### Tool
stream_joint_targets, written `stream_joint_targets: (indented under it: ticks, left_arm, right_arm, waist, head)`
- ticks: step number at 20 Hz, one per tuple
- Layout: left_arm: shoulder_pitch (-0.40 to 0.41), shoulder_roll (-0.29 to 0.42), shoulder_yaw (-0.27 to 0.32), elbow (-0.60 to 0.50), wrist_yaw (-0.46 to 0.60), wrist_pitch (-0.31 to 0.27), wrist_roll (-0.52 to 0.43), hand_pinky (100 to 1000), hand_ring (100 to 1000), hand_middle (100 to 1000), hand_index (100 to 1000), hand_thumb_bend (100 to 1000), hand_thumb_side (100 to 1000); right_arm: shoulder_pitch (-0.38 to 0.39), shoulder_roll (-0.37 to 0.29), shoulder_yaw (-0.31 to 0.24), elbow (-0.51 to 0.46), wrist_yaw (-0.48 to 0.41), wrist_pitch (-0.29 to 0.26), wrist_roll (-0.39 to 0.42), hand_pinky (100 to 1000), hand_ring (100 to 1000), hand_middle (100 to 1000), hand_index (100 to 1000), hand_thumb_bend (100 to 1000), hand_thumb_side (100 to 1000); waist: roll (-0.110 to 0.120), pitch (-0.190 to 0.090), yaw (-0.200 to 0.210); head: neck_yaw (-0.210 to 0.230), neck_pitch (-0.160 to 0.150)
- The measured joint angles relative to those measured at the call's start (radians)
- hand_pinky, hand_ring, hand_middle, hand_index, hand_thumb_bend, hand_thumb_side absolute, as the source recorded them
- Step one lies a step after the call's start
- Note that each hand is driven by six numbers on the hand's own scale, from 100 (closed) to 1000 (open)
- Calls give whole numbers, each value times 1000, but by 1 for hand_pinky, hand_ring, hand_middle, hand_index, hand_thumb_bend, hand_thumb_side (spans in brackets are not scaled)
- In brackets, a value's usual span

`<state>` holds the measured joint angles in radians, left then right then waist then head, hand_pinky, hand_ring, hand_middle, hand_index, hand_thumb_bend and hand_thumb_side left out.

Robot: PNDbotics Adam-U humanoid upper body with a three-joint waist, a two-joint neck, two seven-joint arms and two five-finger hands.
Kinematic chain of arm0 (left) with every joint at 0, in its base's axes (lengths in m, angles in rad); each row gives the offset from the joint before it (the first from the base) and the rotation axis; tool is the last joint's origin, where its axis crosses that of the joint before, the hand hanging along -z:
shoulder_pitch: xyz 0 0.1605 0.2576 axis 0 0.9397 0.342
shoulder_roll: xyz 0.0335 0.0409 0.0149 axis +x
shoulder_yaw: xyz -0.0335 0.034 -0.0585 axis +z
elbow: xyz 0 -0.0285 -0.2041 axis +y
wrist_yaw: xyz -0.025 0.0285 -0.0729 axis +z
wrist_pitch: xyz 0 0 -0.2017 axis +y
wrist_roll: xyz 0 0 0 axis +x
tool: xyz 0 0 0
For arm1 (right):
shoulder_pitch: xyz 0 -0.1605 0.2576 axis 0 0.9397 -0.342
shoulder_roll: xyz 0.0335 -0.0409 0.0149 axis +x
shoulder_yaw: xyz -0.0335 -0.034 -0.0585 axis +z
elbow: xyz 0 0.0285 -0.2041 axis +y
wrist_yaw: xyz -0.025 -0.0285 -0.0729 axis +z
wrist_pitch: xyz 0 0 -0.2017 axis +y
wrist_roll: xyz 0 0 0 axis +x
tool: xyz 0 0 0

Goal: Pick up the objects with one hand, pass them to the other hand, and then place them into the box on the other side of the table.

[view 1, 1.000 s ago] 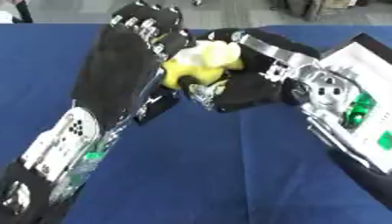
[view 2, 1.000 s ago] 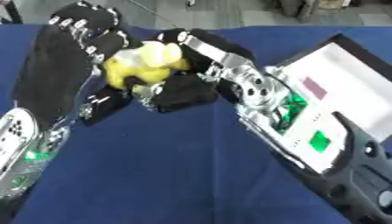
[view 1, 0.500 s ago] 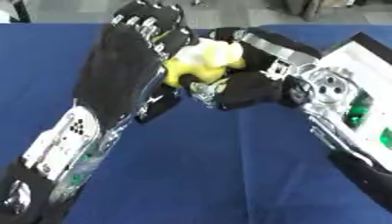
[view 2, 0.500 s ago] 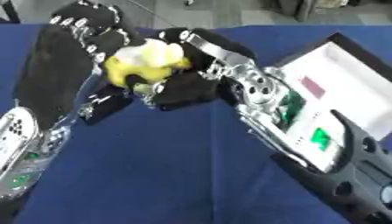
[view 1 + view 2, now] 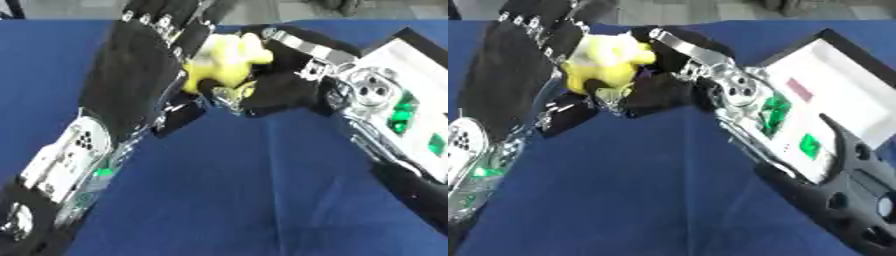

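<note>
The yellow toy (image 5: pixel 223 62) sits in the upper middle of the frame, above the blue table (image 5: pixel 254 190), between the two hands. The left hand (image 5: pixel 144 65) comes in from the lower left, and its fingers are nearly straight along the left side of the toy, touching it. The right hand (image 5: pixel 675 75) comes in from the right, and its fingers and thumb are curled around the toy from the right and from below.

Compared with one second ago, the left hand's fingers have opened from curled to nearly straight; both hands stay at the same place against the toy, and the toy has not moved from between them (the whole picture has only shifted very slightly).

The lower part of the toy is hidden behind the dark fingers, so its full shape is hard to make out; only soft yellow lobes are visible. The fingertips of the left hand are cut off at the top edge.

A white box (image 5: pixel 846 95) with a dark rim lies at the right edge, partly behind the right arm. It has a small pink label, but no writing can be read.
</note>
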<state>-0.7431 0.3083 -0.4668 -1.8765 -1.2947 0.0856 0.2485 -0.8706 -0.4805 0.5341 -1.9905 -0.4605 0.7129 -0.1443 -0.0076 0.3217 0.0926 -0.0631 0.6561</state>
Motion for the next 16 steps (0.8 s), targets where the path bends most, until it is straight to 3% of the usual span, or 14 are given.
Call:
stream_joint_targets:
  ticks: [5, 8, 13, 16]
  left_arm:
    - [16, 0, 4, 0, -5, 34, 14, 811, 813, 822, 903, 840, 345]
    - [42, 15, 12, 0, 13, 50, 28, 804, 800, 808, 891, 731, 389]
    - [110, 85, 39, -6, 121, 93, 61, 788, 773, 778, 872, 661, 429]
    - [154, 133, 61, -20, 191, 113, 82, 786, 767, 774, 870, 666, 452]
  right_arm:
    - [10, -5, -7, 0, -18, -7, -24, 615, 629, 315, 325, 237, 100]
    - [22, -28, -28, 0, -20, -16, -42, 615, 628, 315, 326, 229, 100]
    - [58, -79, -80, 0, -35, -34, -91, 616, 627, 316, 327, 219, 100]
    - [80, -109, -118, 0, -61, -51, -125, 612, 626, 315, 326, 219, 100]
  waist:
    - [1, 0, -2]
    - [5, 0, -5]
    - [12, -4, -7]
    - [14, -6, -11]
  head:
    - [-1, 0]
    - [-3, 1]
    - [-16, 1]
    - [-22, 1]
